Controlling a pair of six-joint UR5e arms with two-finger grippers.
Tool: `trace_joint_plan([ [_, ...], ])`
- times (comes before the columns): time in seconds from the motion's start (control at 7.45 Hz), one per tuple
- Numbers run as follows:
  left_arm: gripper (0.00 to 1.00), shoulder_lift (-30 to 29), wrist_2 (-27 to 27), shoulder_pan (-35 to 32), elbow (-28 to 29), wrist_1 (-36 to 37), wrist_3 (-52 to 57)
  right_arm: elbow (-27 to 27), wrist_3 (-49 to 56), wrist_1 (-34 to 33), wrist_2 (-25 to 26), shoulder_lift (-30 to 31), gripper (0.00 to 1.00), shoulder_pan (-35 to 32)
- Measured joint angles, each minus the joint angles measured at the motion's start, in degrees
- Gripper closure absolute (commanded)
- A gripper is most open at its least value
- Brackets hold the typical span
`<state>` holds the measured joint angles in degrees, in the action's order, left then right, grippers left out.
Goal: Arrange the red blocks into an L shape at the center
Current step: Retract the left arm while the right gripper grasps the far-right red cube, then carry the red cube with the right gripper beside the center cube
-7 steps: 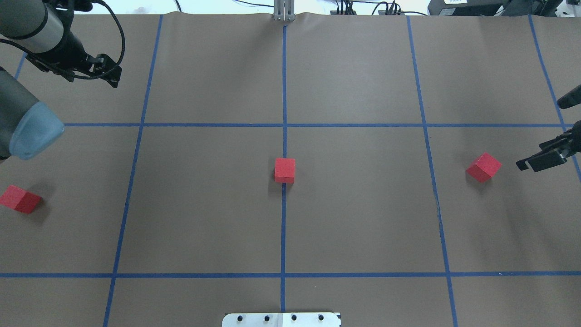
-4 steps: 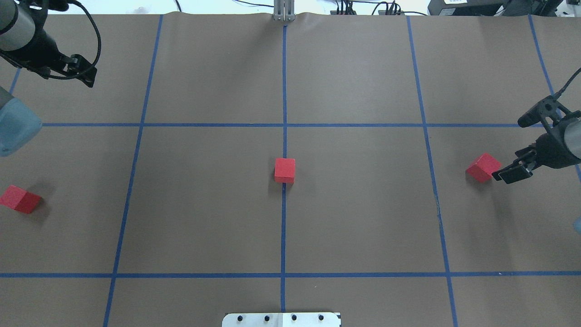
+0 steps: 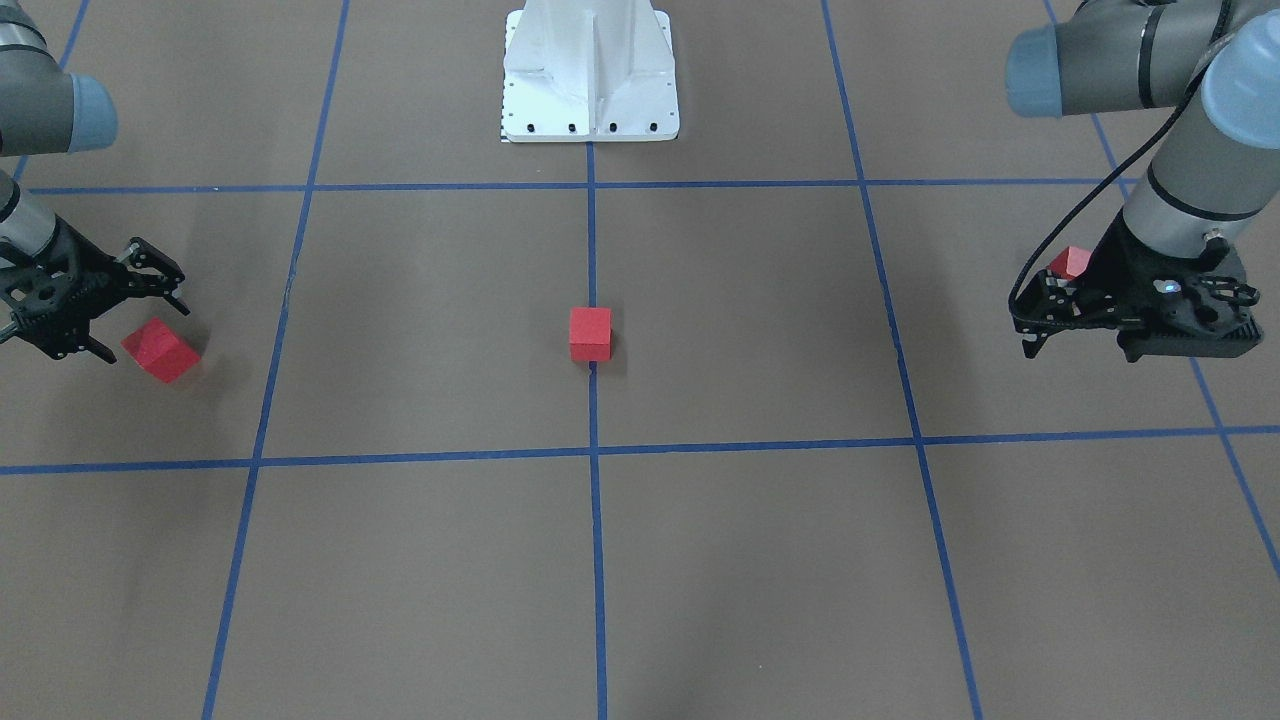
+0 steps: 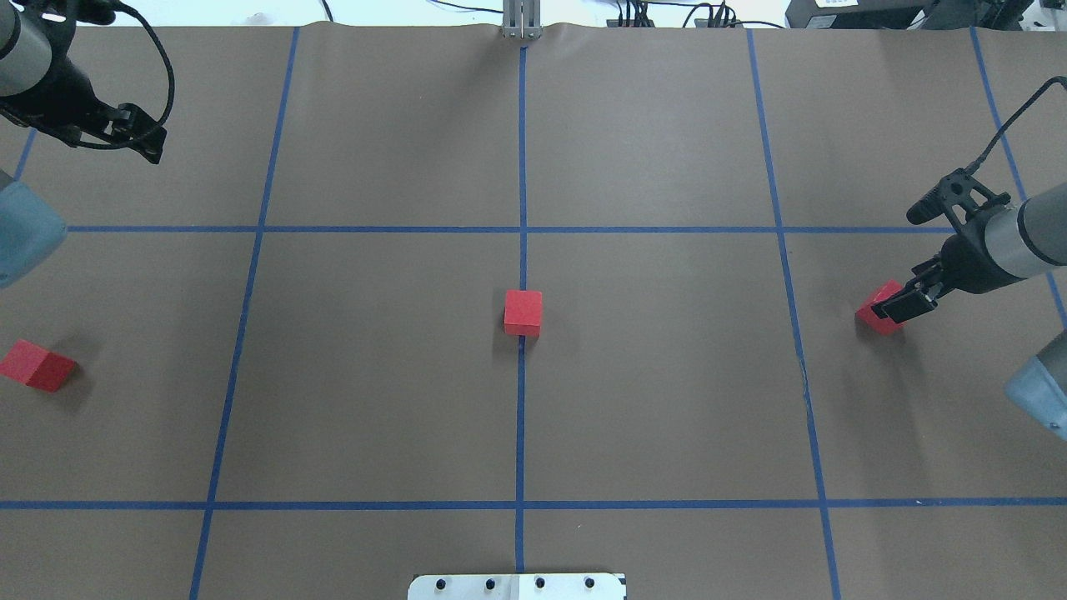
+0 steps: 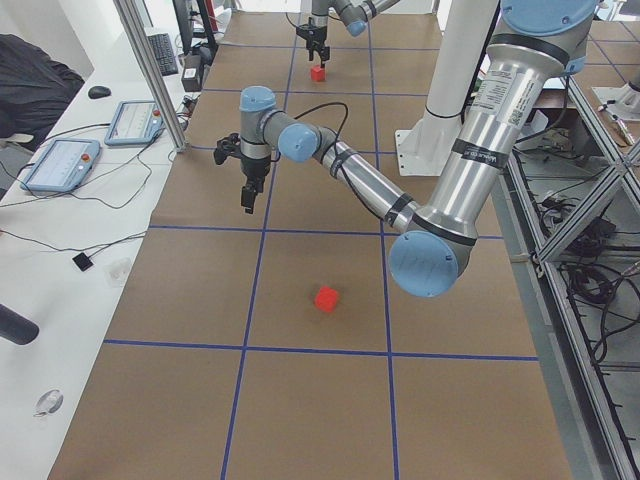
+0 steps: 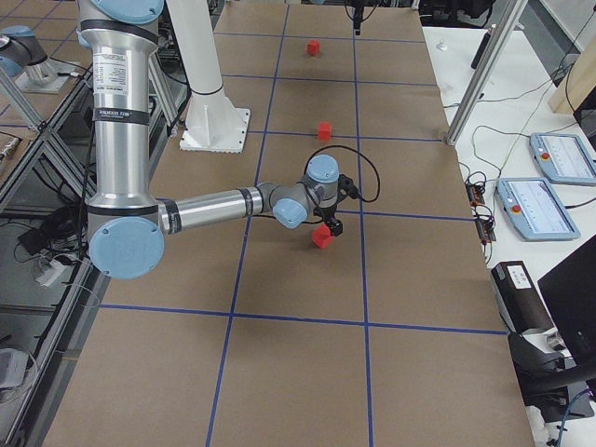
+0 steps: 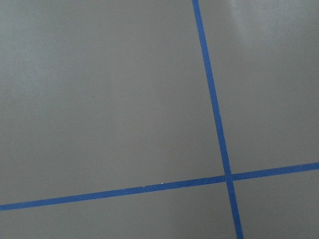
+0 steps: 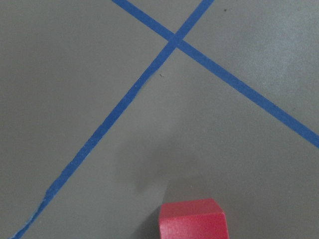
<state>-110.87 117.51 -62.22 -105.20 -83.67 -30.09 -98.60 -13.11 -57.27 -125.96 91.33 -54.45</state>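
Hovering over red block (image 3: 160, 352), right pincer (image 3: 141, 330) spread

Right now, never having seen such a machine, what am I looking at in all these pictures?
It is one robot with two arms on a white base, at a table covered in brown paper with blue tape lines. Every picture shows the same instant: from behind and above the robot, facing it, from each table end, and from a camera on each wrist. Three red cubes lie apart: the middle cube, the left cube, the right cube. Each arm ends in a two-finger gripper. The right gripper hangs open close above the right cube, holding nothing. The left gripper hangs over bare paper; it is open.
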Motion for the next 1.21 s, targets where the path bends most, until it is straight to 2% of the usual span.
trace_joint_plan([
  [0.81,0.0,0.08,0.0,0.08,-0.18,0.0,-0.04,4.7,0.88,-0.27,0.66,-2.04,0.01,1.3],
  [0.94,0.0,0.07,0.0,0.11,-0.21,0.0,-0.03,5.41,0.89,-0.24,0.72,-2.33,0.04,1.89],
  [1.07,0.0,0.05,0.0,0.14,-0.24,0.0,-0.02,5.95,0.92,-0.22,0.69,-2.48,0.3,2.47],
  [1.21,0.0,0.05,0.0,0.15,-0.32,0.0,-0.03,6.21,0.91,-0.21,0.63,-2.48,0.69,2.72],
])
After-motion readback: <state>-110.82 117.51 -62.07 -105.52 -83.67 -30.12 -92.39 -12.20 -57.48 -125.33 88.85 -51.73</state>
